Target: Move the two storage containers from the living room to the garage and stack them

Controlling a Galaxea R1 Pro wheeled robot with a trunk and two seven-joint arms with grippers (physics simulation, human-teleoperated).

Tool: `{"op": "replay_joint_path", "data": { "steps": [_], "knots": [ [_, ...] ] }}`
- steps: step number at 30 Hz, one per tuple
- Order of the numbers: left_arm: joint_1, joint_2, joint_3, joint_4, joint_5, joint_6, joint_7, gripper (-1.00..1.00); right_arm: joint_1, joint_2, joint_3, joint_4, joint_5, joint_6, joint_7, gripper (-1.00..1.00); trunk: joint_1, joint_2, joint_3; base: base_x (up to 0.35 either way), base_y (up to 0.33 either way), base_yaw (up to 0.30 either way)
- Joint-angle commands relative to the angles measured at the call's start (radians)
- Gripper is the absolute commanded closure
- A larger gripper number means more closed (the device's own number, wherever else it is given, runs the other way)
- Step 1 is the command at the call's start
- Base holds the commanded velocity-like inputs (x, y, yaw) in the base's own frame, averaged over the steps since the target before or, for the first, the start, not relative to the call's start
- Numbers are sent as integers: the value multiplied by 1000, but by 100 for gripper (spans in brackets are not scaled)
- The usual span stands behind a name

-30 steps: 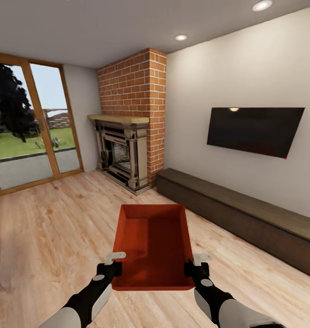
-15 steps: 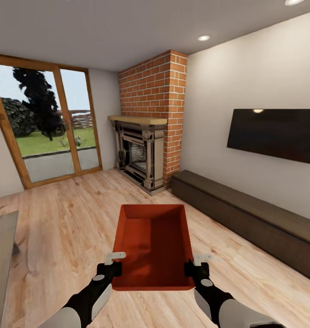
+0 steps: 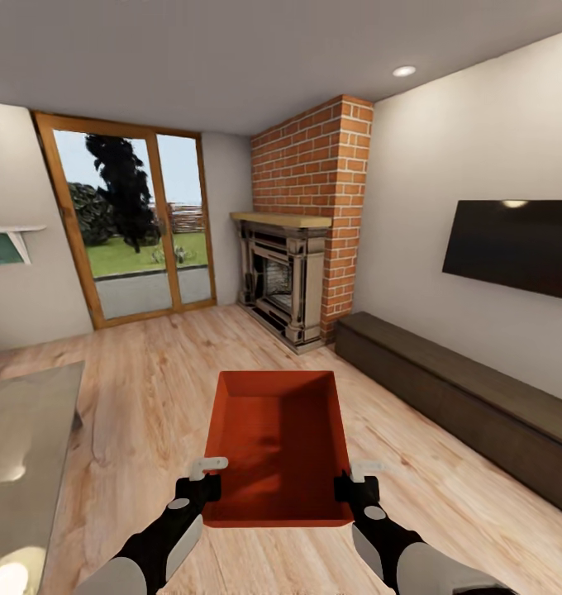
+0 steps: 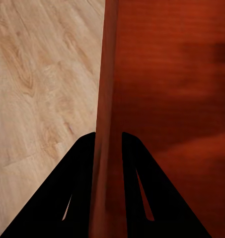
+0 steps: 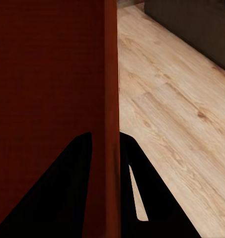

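Orange-red storage container (image 3: pixel 277 442) — level, empty

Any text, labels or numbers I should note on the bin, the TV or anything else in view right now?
No readable text anywhere.
Storage container, held by the left hand and right hand: plain orange-red walls, no label.
TV: black screen, no visible logo.
Green-and-white item under the wall shelf: too small and blurred to tell whether it carries print.
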Motion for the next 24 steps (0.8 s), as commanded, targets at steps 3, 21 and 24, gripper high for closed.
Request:
{"op": "replay_joint_path", "data": {
  "steps": [3, 21, 24],
  "knots": [
    [-1, 0, 7, -1, -2, -1, 79, 100, -1, 2, -49, -1, 12, 2, -4, 100, 0, -1, 0, -180, -209, 258],
    [-1, 2, 7, 1, -2, -1, 79, 100, -1, 2, -48, -1, 12, 2, -4, 100, 0, -1, 10, -93, -227, 258],
    [-1, 2, 7, 1, -2, -1, 79, 100, -1, 2, -48, -1, 12, 2, -4, 100, 0, -1, 11, -2, -276, 258]
  ]
}}
